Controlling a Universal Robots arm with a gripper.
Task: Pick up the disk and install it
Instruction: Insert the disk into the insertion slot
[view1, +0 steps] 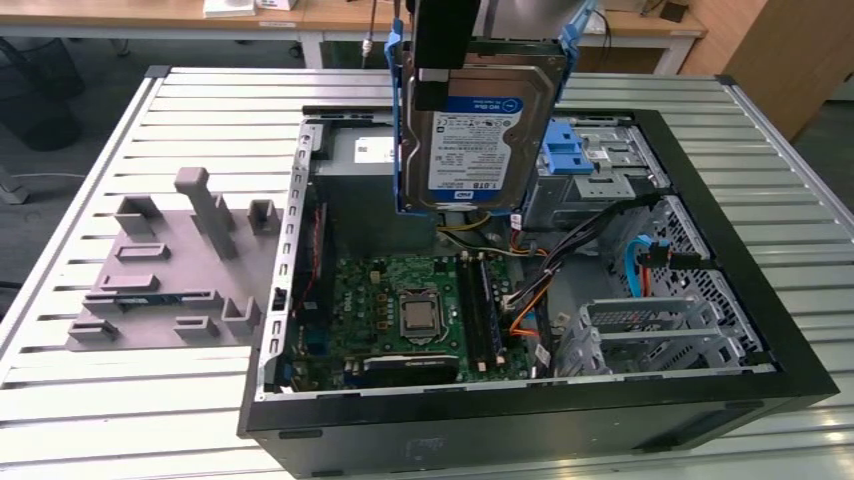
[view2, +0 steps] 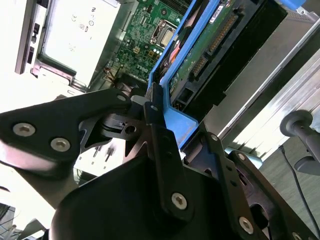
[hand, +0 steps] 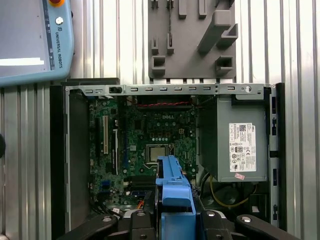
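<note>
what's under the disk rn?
The disk, clamped upright in the gripper, hangs over the open case: motherboard below, power supply beside it. The board directly beneath the disk is covered.

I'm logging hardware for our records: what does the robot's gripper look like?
The gripper is matte black: flat linkage bars with rounded ends, joined by silver screws and pivot pins, on a bulky black body.

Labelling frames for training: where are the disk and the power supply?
the disk (view1: 474, 150): exterior view, on its labelled face.
the power supply (hand: 217, 140): first wrist view, on its grey casing.
</note>
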